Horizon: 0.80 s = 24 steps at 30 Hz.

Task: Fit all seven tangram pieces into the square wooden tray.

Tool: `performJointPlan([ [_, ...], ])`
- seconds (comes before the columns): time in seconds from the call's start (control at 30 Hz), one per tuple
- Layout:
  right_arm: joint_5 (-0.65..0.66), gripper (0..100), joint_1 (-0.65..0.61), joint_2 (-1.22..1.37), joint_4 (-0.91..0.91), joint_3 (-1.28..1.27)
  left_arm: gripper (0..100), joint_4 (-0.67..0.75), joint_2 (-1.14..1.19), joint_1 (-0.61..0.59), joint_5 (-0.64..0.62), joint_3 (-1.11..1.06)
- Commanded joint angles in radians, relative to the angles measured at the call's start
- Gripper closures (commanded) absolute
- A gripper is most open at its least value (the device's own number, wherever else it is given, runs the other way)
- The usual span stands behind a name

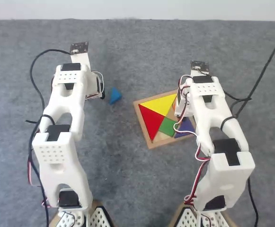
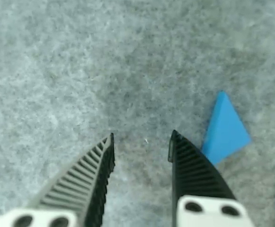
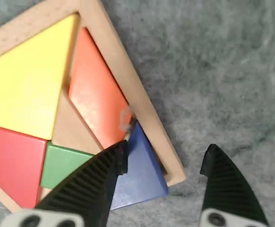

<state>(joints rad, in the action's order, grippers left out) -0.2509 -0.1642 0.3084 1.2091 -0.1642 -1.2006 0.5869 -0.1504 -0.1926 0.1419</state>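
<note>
The small light-blue triangular wooden piece (image 2: 225, 130) lies on the grey felt surface (image 2: 80, 56), just outside one finger of the left gripper (image 2: 142, 137), whose jaws stand apart with nothing between them. To grasp it well, the gripper likely needs to shift sideways until the triangle sits between the fingers, then close across two flat edges rather than a point.

The right gripper (image 3: 167, 146) hangs spread and empty over a corner of the square wooden tray (image 3: 142, 118). Its wrist view shows more closely a detail that is also visible in the high view: a bare triangular gap (image 3: 71, 132) between the yellow triangle (image 3: 23, 80), the orange piece (image 3: 94, 99) and the green piece (image 3: 61, 163).
</note>
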Motion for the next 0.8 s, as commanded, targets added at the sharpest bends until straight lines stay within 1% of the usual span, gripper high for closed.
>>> performJointPlan([
  [0.0,-0.018,73.6,0.041,-0.173,-0.015,0.020,82,0.000,-0.049,0.005,0.005,0.030],
  [0.1,-0.020,73.6,0.048,-0.346,-0.015,-0.044,82,0.000,-0.048,0.005,0.006,0.030],
  [0.23,-0.014,73.5,0.048,-0.599,-0.047,-0.199,82,0.000,-0.043,0.005,0.006,0.030],
  [0.33,0.017,73.5,0.048,-0.684,-0.087,-0.364,82,-0.002,-0.043,0.005,0.006,0.030],
  [0.43,0.066,73.5,0.047,-0.653,-0.128,-0.486,82,-0.005,-0.043,0.005,0.006,0.030],
  [0.5,0.075,73.5,0.050,-0.605,-0.154,-0.509,82,-0.005,-0.043,0.005,0.006,0.030],
  [0.6,0.104,73.5,0.045,-0.504,-0.154,-0.500,82,-0.006,-0.043,0.005,0.006,0.030],
  [0.77,0.114,73.5,0.050,-0.348,-0.154,-0.416,82,-0.006,-0.043,0.003,0.006,0.028],
])
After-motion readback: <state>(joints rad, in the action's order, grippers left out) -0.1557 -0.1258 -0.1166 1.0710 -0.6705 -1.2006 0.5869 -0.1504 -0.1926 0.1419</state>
